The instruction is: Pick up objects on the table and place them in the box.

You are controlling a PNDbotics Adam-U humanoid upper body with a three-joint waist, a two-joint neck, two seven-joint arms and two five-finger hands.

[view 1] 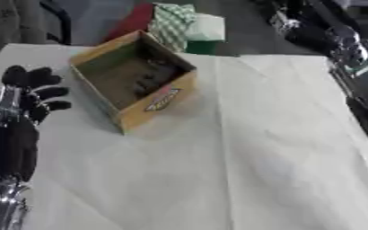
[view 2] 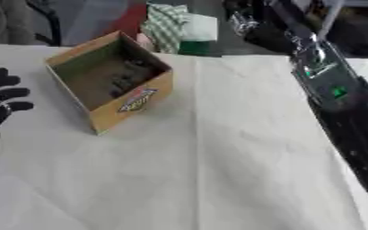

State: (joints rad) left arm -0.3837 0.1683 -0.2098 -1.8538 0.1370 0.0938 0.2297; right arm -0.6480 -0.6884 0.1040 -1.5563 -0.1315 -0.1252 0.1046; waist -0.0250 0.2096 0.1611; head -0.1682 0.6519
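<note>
Green checked cloth (view 1: 173, 22) lies behind the open brown cardboard box (view 1: 159, 104) holding dark items; left hand (view 1: 26, 96) idle, fingers released; right hand's fingers unreadable.

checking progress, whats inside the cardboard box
Inside the cardboard box lies something dark on the floor, too blurred to identify. The near walls hide part of the bottom, so more may sit there unseen.
</note>
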